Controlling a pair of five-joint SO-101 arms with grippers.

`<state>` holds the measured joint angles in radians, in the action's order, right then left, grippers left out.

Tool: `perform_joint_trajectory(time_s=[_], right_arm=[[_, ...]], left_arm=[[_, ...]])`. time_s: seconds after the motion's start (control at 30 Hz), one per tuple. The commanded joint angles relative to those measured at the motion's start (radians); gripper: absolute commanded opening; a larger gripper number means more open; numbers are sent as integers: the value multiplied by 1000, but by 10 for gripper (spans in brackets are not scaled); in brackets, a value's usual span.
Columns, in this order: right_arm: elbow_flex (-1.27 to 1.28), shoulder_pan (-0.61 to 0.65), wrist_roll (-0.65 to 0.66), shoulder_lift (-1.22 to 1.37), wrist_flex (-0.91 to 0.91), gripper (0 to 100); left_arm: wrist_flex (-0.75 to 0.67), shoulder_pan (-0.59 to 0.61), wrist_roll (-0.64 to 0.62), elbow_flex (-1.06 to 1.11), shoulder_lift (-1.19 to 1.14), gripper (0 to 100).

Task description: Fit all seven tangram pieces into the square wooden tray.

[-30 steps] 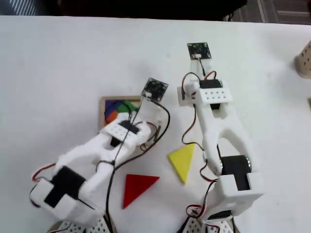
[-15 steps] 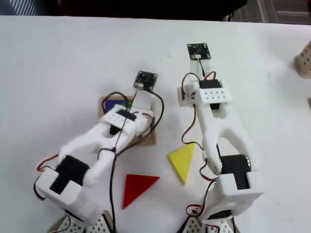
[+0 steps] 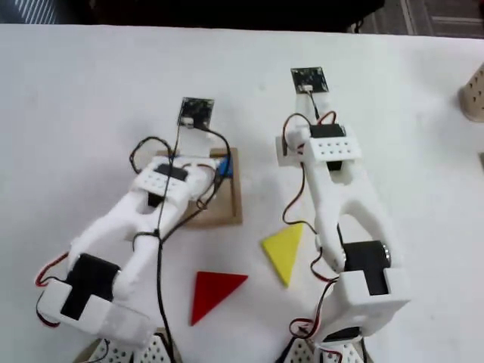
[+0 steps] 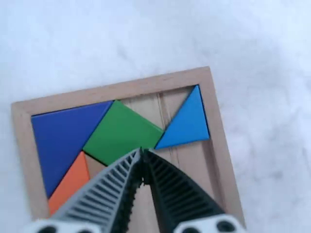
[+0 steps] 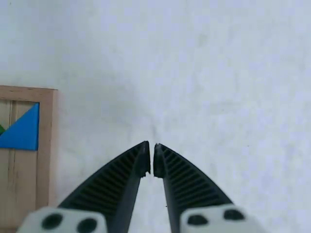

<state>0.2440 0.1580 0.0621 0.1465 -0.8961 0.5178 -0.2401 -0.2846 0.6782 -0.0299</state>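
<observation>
Swinging leftward, our left arm (image 3: 136, 219) has carried its wrist across the wooden tray (image 3: 231, 204), so the tray's right side and near rim are now uncovered. Our right arm (image 3: 340, 189) has not shifted, nor have the two loose pieces.

From the high view, we see the red triangle (image 3: 212, 291) and the yellow triangle (image 3: 283, 249) flat on the table (image 3: 91, 91). Both are outside the tray, between the two arms and apart from each other.

From the left wrist view, we find the left end effector (image 4: 142, 154) pinched shut with nothing in it. Its tips hover at the near corner of the green square (image 4: 121, 131). That square sits in the tray between a dark blue triangle (image 4: 63, 133) and a light blue triangle (image 4: 187, 121), with an orange piece (image 4: 70, 182) below the dark blue one. Bare wood shows beside and under the fingers. We cannot find a seventh piece.

From the right wrist view, the right end effector (image 5: 150, 148) is all but closed and empty above bare table, just beside the tray.

We judge the placing about half done, with the left arm between pieces. Next we must open an end effector, take a loose triangle by its thin edges, and turn it to suit the open wood.
</observation>
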Motion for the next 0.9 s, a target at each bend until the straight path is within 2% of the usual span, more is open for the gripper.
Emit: perform_joint_trajectory(time_s=[0.0, 0.23, 0.37, 0.5, 0.7, 0.77, 0.87], right_arm=[[-49, -2, 2, -12, 15, 18], [-48, 19, 18, -12, 10, 18], [-35, 85, 87, -19, -31, 18], [-38, 151, 155, -22, -91, 24], [-58, 229, 253, -19, -104, 214], [-66, 262, 339, -16, -104, 252], [-64, 326, 499, -12, -97, 255]], left_arm=[[-9, 15, -5, -14, 31, 24], [-29, 58, -5, -6, 51, 24], [-34, 226, -5, -12, 113, 24], [-161, 398, -12, -14, 91, 24], [-164, 432, -14, -86, 4, 24], [-164, 458, -18, -120, -31, 24], [-163, 524, -110, -187, -94, 24]])
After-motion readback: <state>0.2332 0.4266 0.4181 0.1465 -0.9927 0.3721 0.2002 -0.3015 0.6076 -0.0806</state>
